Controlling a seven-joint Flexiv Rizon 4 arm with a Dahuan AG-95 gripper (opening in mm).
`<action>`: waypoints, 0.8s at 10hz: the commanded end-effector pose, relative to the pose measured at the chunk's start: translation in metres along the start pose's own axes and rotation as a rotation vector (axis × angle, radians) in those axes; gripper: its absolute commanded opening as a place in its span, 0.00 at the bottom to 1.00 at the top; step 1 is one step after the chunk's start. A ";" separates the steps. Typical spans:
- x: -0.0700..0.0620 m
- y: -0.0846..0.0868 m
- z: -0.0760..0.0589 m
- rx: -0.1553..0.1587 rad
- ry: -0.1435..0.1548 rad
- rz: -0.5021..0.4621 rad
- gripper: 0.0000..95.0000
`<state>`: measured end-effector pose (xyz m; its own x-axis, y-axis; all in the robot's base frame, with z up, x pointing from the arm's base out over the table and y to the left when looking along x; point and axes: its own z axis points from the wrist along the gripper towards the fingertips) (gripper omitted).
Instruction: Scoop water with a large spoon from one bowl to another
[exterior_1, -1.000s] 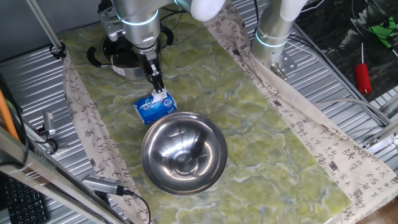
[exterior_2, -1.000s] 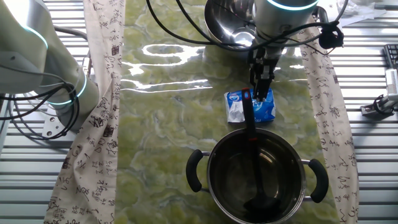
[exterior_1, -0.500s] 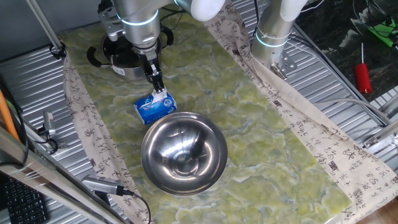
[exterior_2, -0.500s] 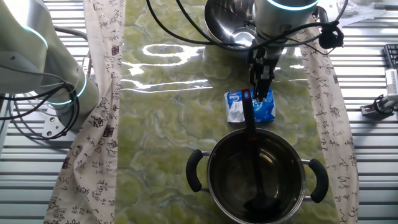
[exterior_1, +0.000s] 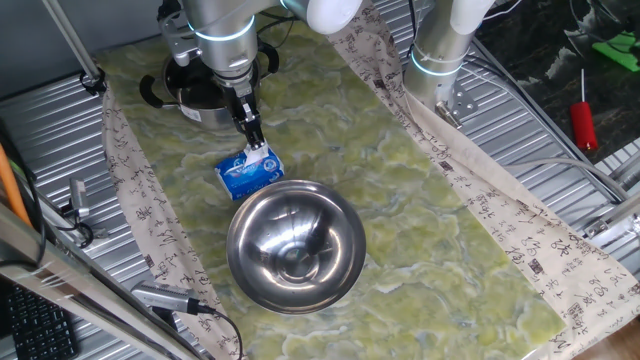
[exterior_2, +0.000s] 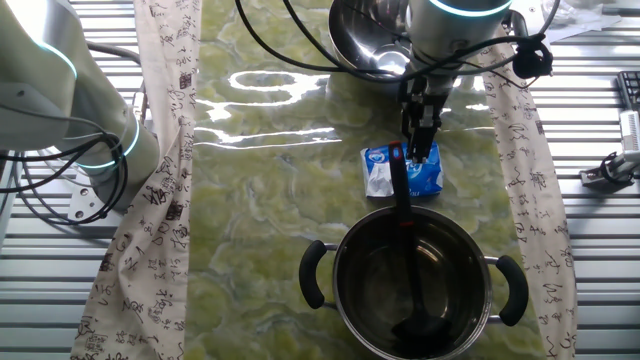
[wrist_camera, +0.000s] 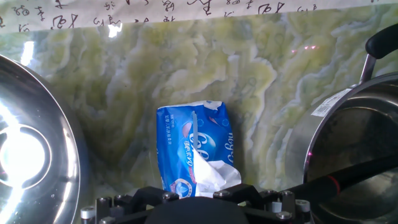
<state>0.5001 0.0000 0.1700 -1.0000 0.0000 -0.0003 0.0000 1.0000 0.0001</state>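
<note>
Green marbled matting (exterior_1: 430, 190) covers the table, with printed cloth strips along both sides. On it stand a steel pot (exterior_2: 412, 290) with two black handles, a blue-and-white tissue pack (exterior_2: 402, 171) and a shiny steel bowl (exterior_1: 295, 247). In the other fixed view the pack lies at about 12 o'clock from the pot, and the bowl is further in the same direction.

The large spoon (exterior_2: 403, 235) rests in the pot: its dark cup lies at the bottom, and the slim handle leans over the rim at 12 o'clock, with the red end above the pack. No water can be seen clearly in these pictures.

The gripper (exterior_2: 424, 125) hangs just over the pack, close beside the red tip. The fingers are wide open and do not hold the handle.

To do this step well, I judge the fingers must close squarely across the thin handle a little below the red end, not on the pack. Then the lift should be slow, keeping the cup level, so that the handle does not twist in the grip.
</note>
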 end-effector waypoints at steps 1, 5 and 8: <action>0.000 0.000 0.000 -0.101 -0.086 -0.118 0.00; 0.000 0.000 -0.001 -0.098 -0.085 -0.119 0.00; 0.000 0.000 -0.001 -0.097 -0.084 -0.118 0.00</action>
<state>0.4993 -0.0002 0.1710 -0.9891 -0.1154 -0.0911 -0.1237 0.9881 0.0916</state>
